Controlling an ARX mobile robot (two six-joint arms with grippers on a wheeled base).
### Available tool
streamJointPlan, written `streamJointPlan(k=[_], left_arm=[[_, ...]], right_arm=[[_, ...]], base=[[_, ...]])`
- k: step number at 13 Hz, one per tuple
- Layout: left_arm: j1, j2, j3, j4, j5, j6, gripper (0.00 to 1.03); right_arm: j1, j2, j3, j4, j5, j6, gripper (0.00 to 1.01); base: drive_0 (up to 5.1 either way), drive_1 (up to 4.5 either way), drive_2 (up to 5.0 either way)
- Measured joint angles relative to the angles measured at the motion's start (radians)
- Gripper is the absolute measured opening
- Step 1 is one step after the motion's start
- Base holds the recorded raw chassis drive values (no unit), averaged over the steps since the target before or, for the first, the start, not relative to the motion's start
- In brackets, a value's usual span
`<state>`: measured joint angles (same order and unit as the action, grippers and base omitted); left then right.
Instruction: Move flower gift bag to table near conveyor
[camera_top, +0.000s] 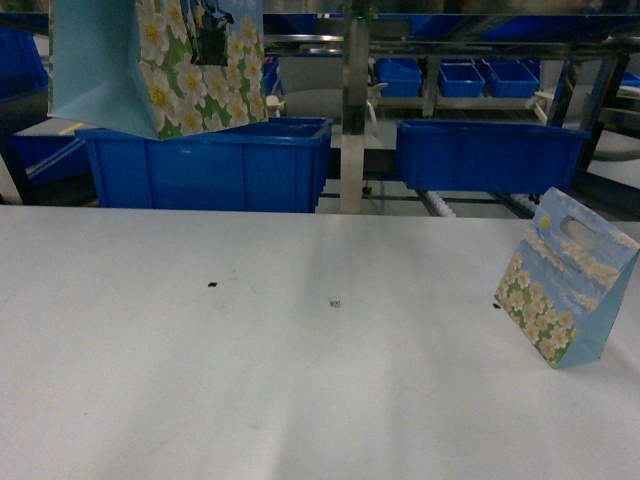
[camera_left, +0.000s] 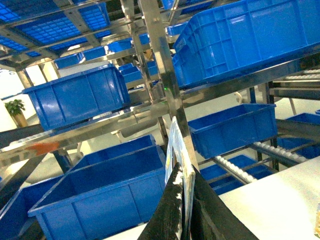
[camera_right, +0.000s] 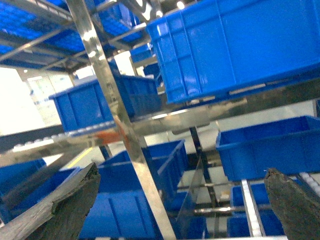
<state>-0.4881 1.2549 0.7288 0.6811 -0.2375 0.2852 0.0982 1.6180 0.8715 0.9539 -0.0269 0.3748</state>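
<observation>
The pale blue paper gift bag printed with white and yellow flowers (camera_top: 160, 62) hangs in the air at the upper left of the head view, above the left blue plastic bin (camera_top: 210, 162) and clear of the table. Its top edge and handle are cut off by the frame, so only its lower body shows, tilted with one bottom corner pointing down. In the left wrist view the bag (camera_left: 175, 155) appears edge-on as a thin upright sheet, its long axis running upward between the two dark fingers of the left claw (camera_left: 184, 210), which are pressed together on it. The claw body itself is out of frame.

A second flowered gift bag (camera_top: 562, 285) stands on the large matte white table (camera_top: 300, 380) at the right, leaning, with its oval handle cut-out facing up and left. That makes two bags in all.

The right claw (camera_right: 185, 200) shows only as two dark fingertips at the frame's lower corners, spread wide apart and gripping nothing.

Behind the table edge two large blue bins sit side by side, the right bin (camera_top: 490, 152) beyond a steel upright post (camera_top: 353, 100). A short stretch of white conveyor rollers (camera_top: 435, 203) peeks out under it; most of the lanes are hidden. Further bins on the shelves behind are also blue.
</observation>
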Motion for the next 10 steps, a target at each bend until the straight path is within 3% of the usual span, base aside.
streamJointPlan(k=[3,7,10], left_arm=[[0.051,0.066,-0.024,0.140,0.010,-0.002,0.02],[0.135,0.197,-0.098,0.301,0.012,0.001,0.02],[0.164,0.295,-0.218,0.414,-0.009,0.006,0.02]], right_arm=[[-0.001,-0.002,0.002,-0.011,0.001,0.035,0.98],[-0.001,-0.001,0.002,-0.010,0.001,0.040,0.98],[-0.001,-0.001,0.002,-0.010,0.001,0.042,0.98]], base=[[0.0,0.00,0.0],[0.0,0.00,0.0],[0.0,0.00,0.0]])
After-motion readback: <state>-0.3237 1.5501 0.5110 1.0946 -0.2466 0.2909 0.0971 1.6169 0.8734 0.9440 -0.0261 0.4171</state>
